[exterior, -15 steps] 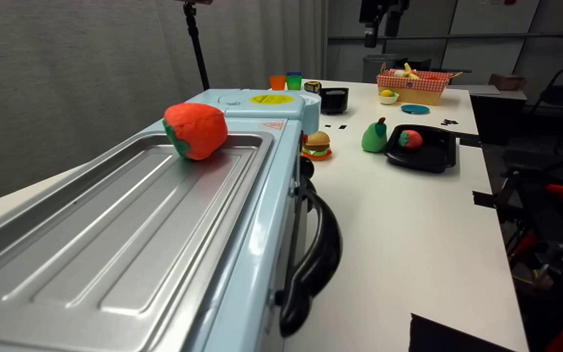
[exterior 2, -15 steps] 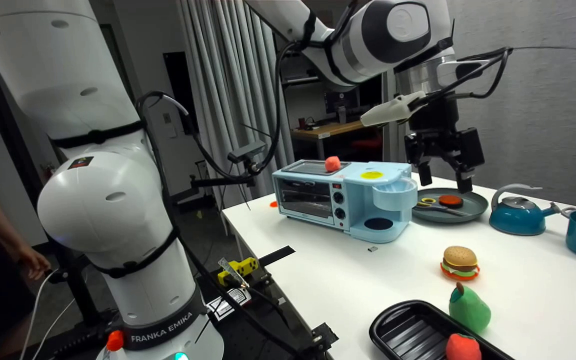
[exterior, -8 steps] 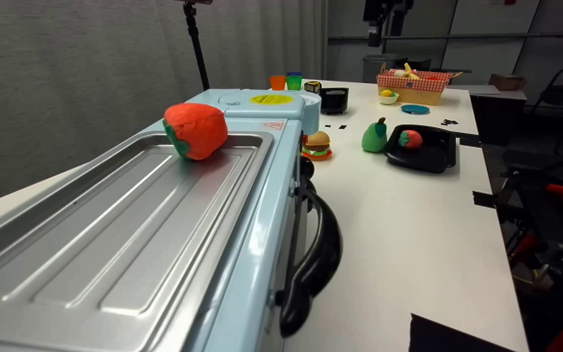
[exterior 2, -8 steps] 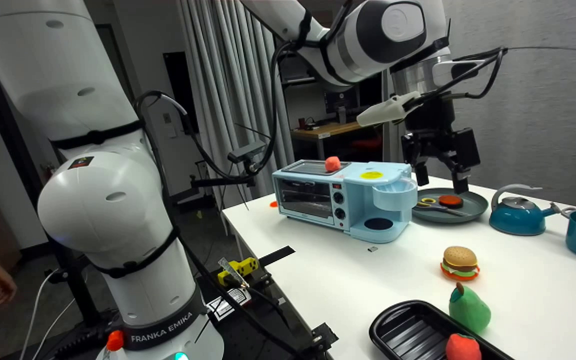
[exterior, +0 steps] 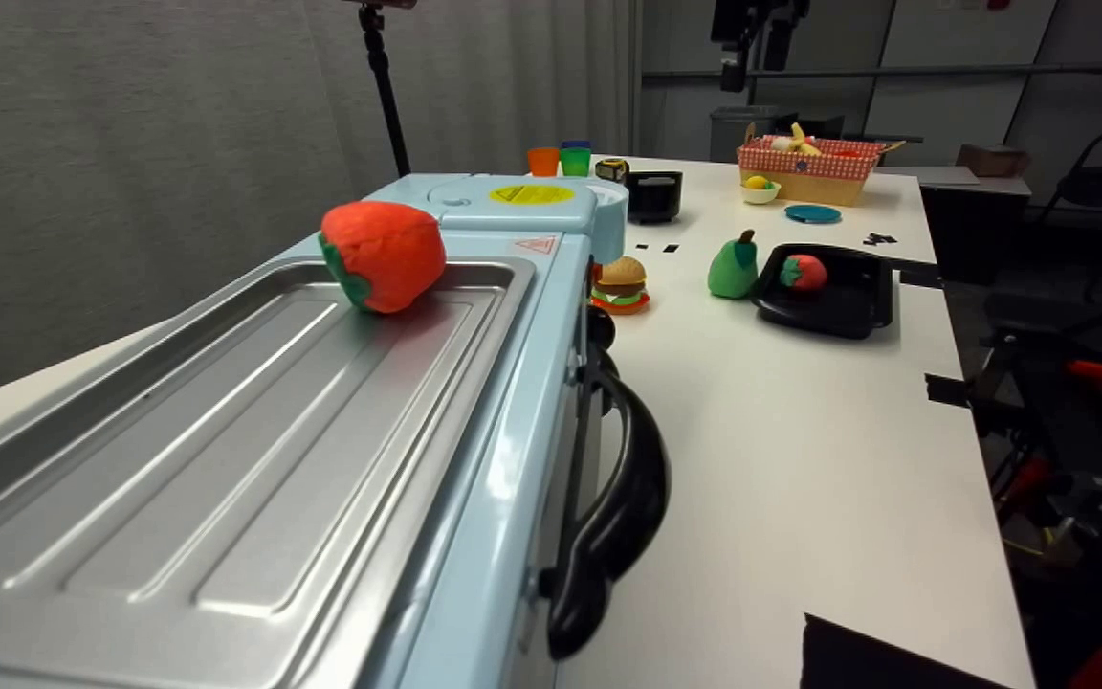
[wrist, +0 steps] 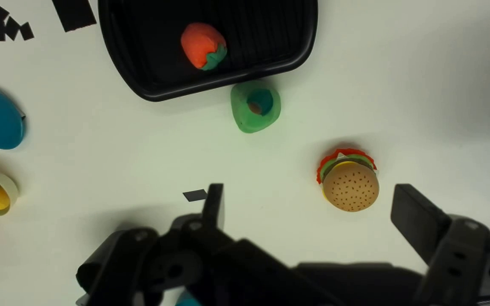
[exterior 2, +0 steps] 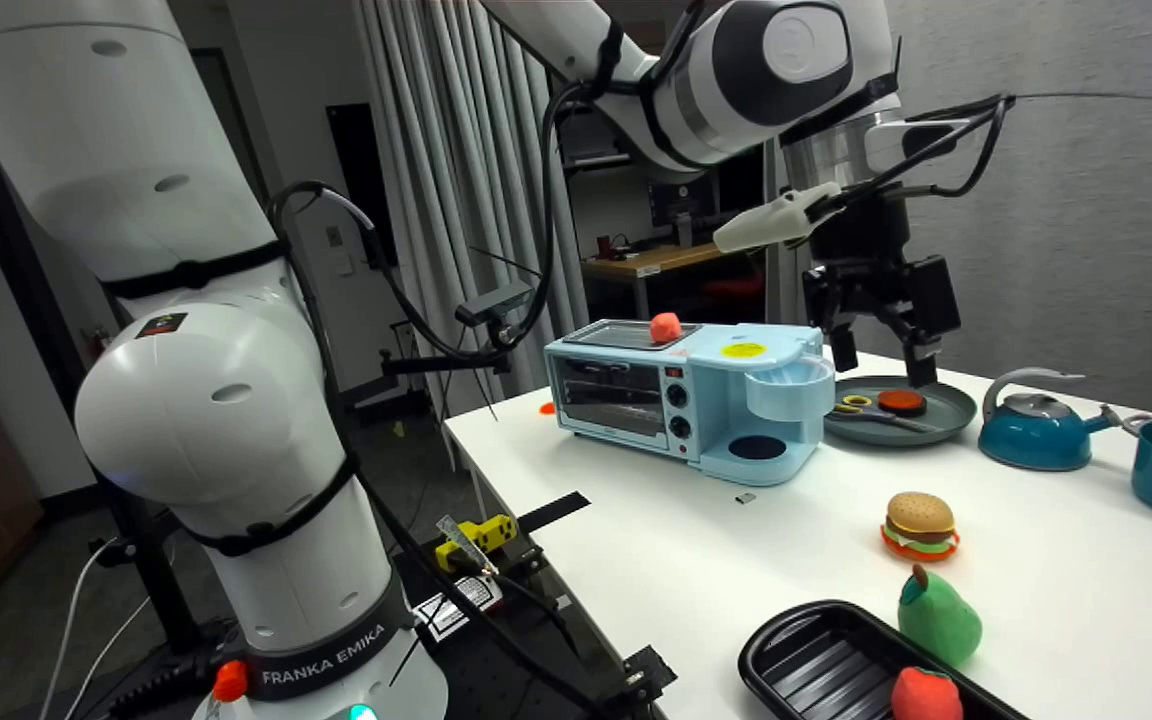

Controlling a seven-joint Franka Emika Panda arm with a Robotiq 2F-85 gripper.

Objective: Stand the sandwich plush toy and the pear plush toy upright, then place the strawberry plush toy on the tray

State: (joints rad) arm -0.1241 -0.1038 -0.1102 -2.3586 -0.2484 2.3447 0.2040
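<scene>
Black tray (exterior: 846, 295) on the table (exterior: 761, 459), near the edge beside the robot's base (exterior 2: 311, 590), with a strawberry (wrist: 200, 42) inside. A pear (wrist: 247, 117) stands upright just outside the tray's rim. Farther in from that edge, a sandwich (wrist: 350, 185) sits upright. Above the table hangs the gripper (exterior 2: 883, 362), jaws wide apart.

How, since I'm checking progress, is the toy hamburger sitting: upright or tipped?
Upright: in both exterior views, the toy hamburger has bun uppermost, red layer lowest.
</scene>
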